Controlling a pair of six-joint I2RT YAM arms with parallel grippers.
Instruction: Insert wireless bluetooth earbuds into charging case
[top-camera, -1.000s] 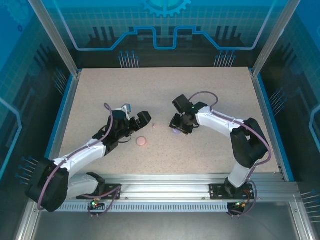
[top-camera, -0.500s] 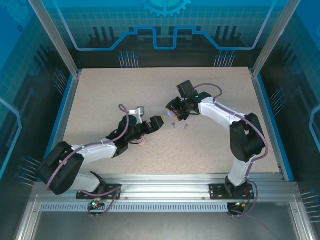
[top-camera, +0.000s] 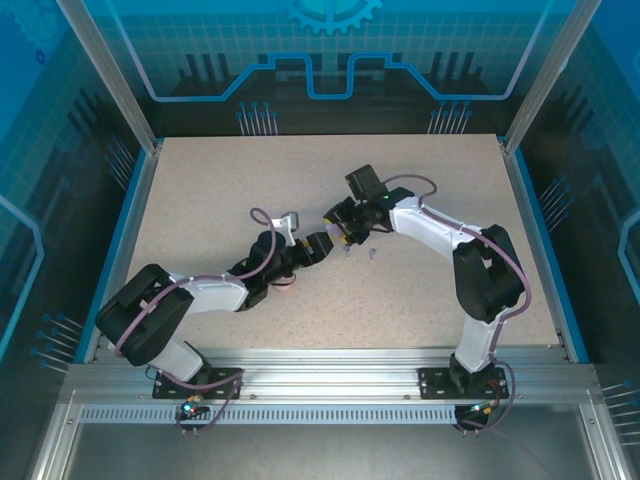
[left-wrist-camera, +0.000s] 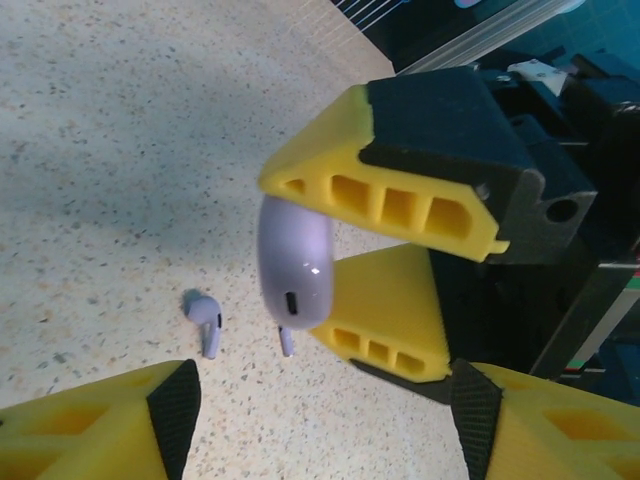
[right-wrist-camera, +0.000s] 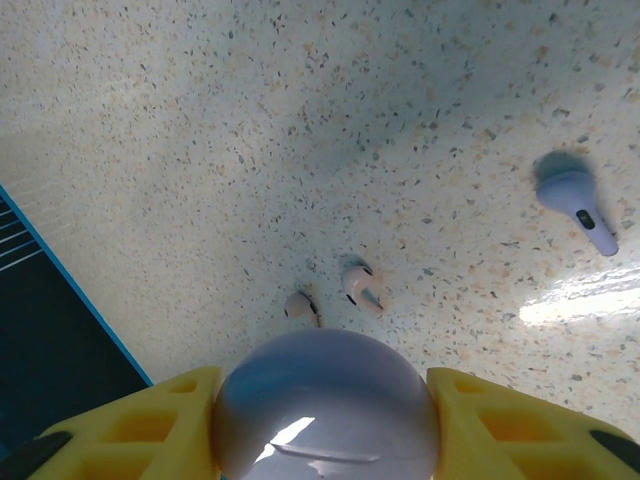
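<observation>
The right gripper (top-camera: 337, 227) is near the middle of the bench (top-camera: 200, 190). Its two yellow fingers (left-wrist-camera: 400, 205) are closed on the purple case (left-wrist-camera: 295, 258). They squeeze the round case from both sides and hold it on its edge, up off the bench.

The left gripper (top-camera: 318, 245) is just beside the right one, a bit nearer the front edge. They are very close, almost nose to nose. The left fingers (left-wrist-camera: 110, 425) stand wide apart with nothing between them. In the left wrist view they point at the purple case.

Two purple buds (top-camera: 347, 252) lie on the bench just beside the grippers, on the side toward the right edge. They are close to each other but not touching. One purple bud (left-wrist-camera: 205, 317) lies flat with its stem toward the front. The stem of the other pokes out from under the held case.

Two pale buds (right-wrist-camera: 362, 286) lie side by side on the bench, just above the purple case in the right wrist view.

The pink case (top-camera: 287, 285) sits on the bench toward the front edge, partly hidden by the left arm.

All four buds lie out on the bench, not in a case.
</observation>
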